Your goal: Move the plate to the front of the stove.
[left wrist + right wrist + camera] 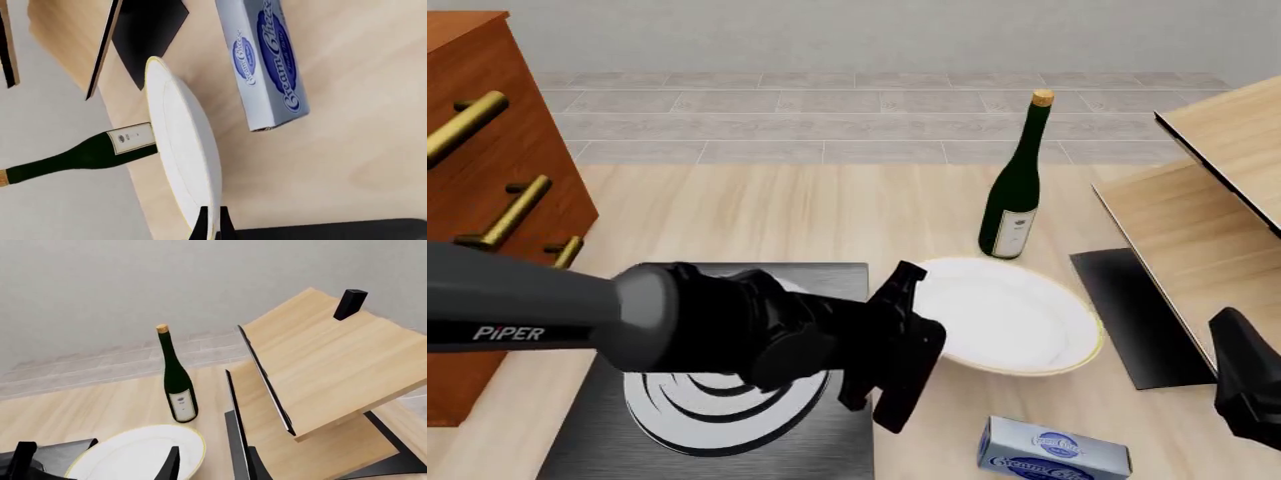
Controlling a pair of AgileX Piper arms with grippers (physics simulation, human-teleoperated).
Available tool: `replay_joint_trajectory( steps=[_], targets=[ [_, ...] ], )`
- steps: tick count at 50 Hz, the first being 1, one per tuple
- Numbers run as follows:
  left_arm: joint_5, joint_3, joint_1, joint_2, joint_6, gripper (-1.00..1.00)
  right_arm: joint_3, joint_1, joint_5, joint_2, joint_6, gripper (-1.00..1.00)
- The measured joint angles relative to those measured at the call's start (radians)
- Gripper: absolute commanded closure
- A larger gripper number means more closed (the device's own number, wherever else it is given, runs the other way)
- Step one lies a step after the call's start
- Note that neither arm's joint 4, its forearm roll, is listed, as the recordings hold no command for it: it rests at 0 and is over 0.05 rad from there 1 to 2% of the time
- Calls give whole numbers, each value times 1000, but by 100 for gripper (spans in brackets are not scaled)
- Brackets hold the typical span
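L wrist: my left gripper (212,225) has both fingers pinched on the near rim of the plate (183,150), seen edge-on. Cream cheese box (267,60) beside it, wine bottle (80,155) behind.

Front: plate (1014,320) sits just right of the stove (727,400), near edge lifted a bit in L grip. Bottle (1017,185) just beyond.

R wrist: right gripper (207,465) jaws apart, holding nothing. Plate (133,455) below, wooden shelf (327,370) alongside.

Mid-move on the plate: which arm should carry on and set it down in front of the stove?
Left. The left gripper is pinched on the plate rim, right beside the stove. The right gripper sits off at the table's right edge, holding nothing.
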Motion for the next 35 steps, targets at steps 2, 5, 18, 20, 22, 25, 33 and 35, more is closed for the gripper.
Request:
replay_joint_trajectory(
  steps=[2,5,18,20,22,25,33,35],
  targets=[
    [1,0,-2,-7,2,100,0,0,1,-1,0,-100],
    [3,-1,-5,-19,5,100,0,0,1,-2,0,-100],
    [6,9,-14,-61,20,100,0,-1,5,-9,2,-100],
    [5,14,-16,-68,23,100,0,-1,6,-12,3,-100],
    [4,19,-17,-75,25,100,0,-2,8,-15,4,-100],
    [3,28,-18,-87,29,100,0,-2,8,-20,7,-100],
    [2,55,-21,-129,39,100,0,-5,-1,-30,18,-100],
    [2,62,-21,-140,41,100,0,-6,-5,-32,22,-100]
  ],
)
